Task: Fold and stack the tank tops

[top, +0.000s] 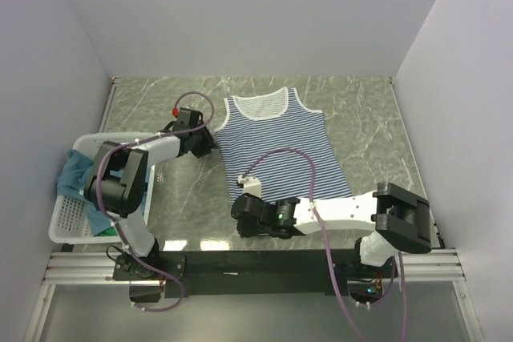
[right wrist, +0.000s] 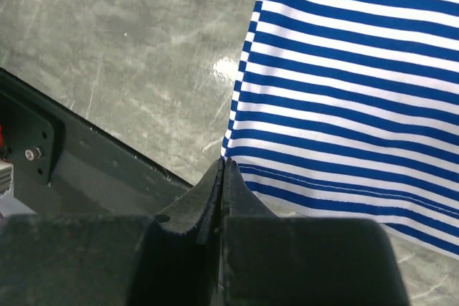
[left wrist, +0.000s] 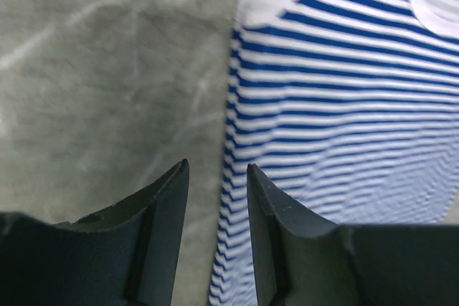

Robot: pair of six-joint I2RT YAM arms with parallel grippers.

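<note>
Your striped tank top [top: 276,146] lies flat on the worktop [top: 361,118], its long axis running from hem to neckline, away from you. The right claw [right wrist: 224,166] is closed, pinching the top's left hem corner. The left claw [left wrist: 216,170] hangs part-open and empty at its left edge, nearer the armhole. The fabric looks smooth.

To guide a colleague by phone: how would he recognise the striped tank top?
On the grey marble table, the striped tank top lies flat at the middle. Only it has navy and white stripes; the teal top draped over the basket is plain.
</note>
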